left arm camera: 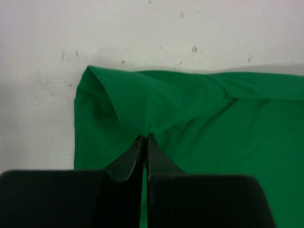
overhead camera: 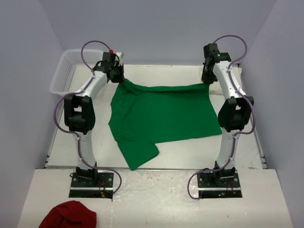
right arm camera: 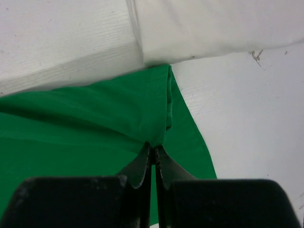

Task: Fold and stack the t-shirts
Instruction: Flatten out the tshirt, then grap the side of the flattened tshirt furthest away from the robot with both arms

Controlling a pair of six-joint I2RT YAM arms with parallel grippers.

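Now left claw point(left arm camera: 144, 137) and right claw point(right arm camera: 153, 147) clamp the green t-shirt point(overhead camera: 161, 111) by its far corners, cloth spreading back toward the arm bases point(overhead camera: 91, 183).

No readable text, label, brand mark, number or sign in any of three views; visible surfaces plain, unmarked.

t-shirt point(overhead camera: 161, 114) on table point(overhead camera: 242, 152), basket point(overhead camera: 64, 71) beyond its far left corner
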